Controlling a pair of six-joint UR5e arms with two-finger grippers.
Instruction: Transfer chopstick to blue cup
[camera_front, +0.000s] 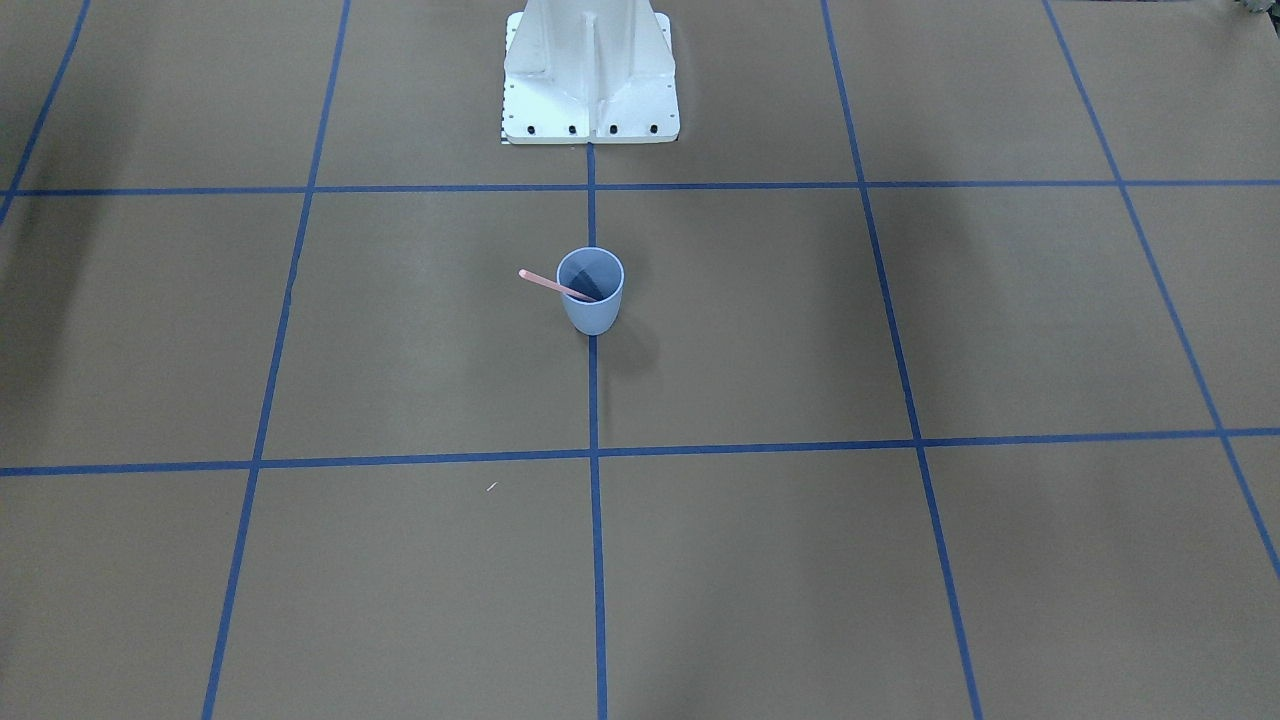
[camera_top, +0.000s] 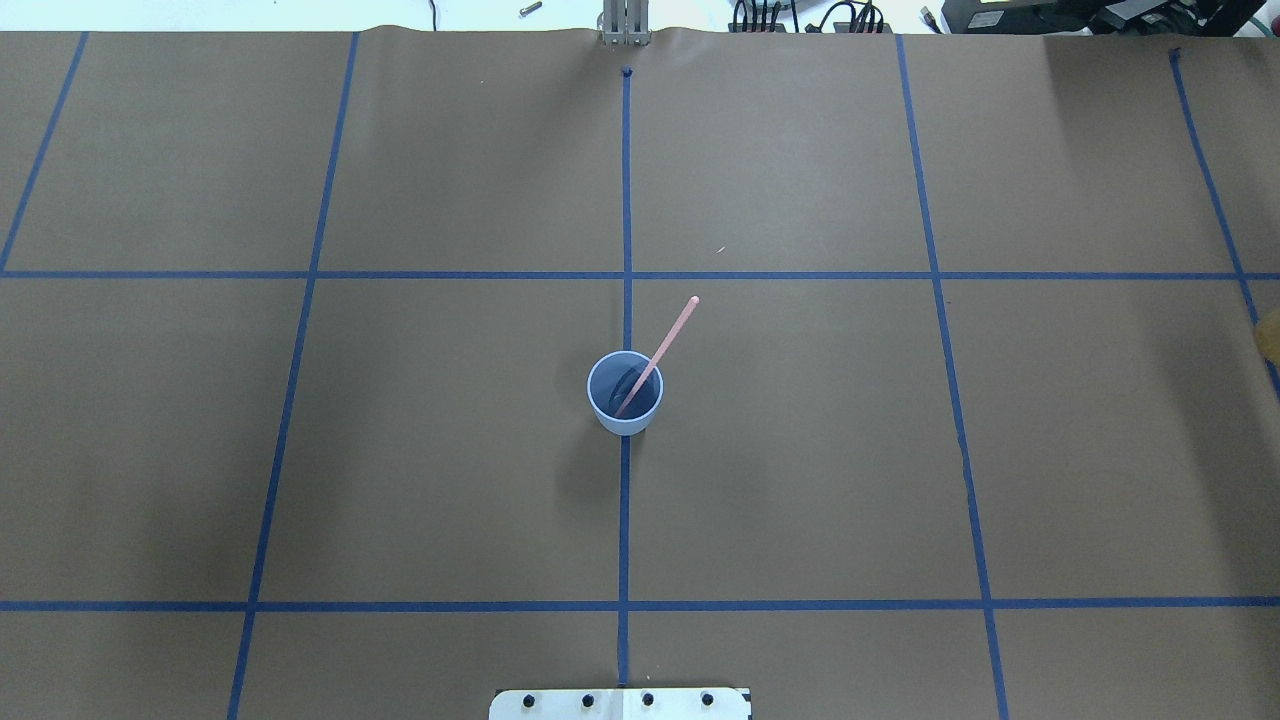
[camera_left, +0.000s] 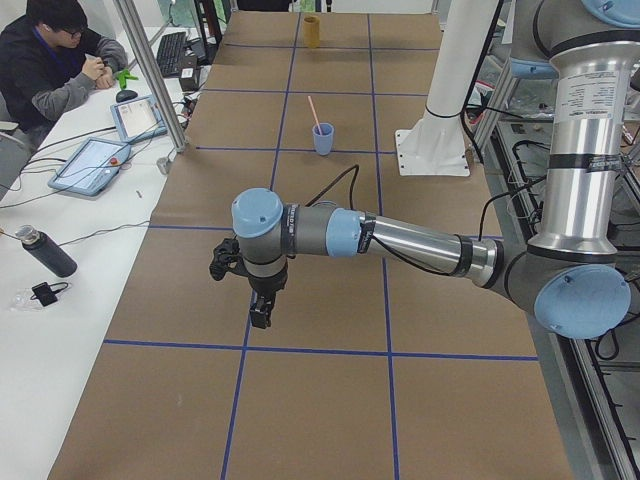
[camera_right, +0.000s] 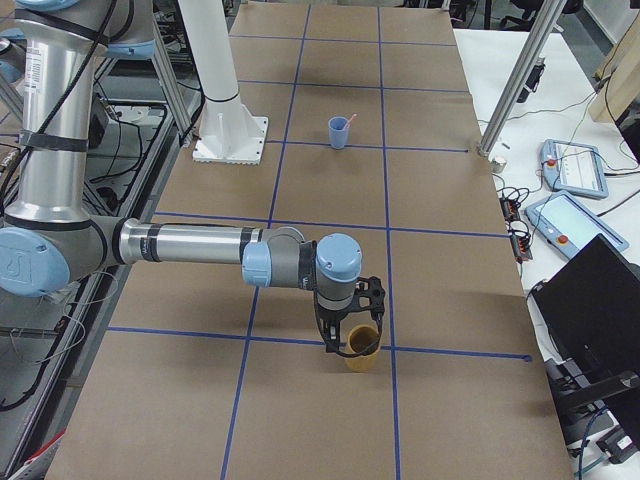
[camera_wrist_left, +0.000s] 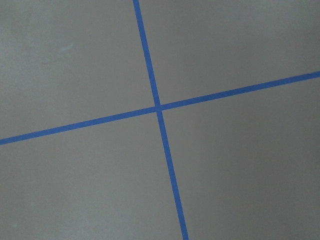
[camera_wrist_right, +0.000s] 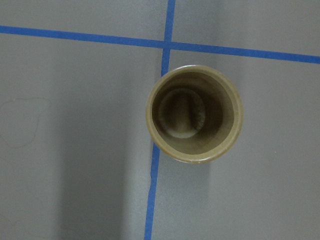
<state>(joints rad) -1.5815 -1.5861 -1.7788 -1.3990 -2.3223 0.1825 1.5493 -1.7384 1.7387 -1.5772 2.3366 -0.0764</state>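
The blue cup (camera_front: 592, 295) stands upright at the table's middle, on the centre tape line (camera_top: 624, 395). A pale pink chopstick (camera_front: 545, 283) leans inside it, its top end sticking out over the rim (camera_top: 668, 340). Cup and stick also show far off in both side views (camera_left: 323, 139) (camera_right: 340, 132). My left gripper (camera_left: 260, 318) hangs above bare table far from the cup; I cannot tell whether it is open. My right gripper (camera_right: 350, 342) hovers over a tan cup (camera_right: 362, 357), far from the blue cup; I cannot tell its state.
The tan cup (camera_wrist_right: 195, 114) is empty and upright on a tape crossing. The white robot base (camera_front: 590, 80) stands behind the blue cup. A seated operator (camera_left: 60, 60), tablets (camera_left: 92, 162) and a bottle (camera_left: 45, 252) are at the side table.
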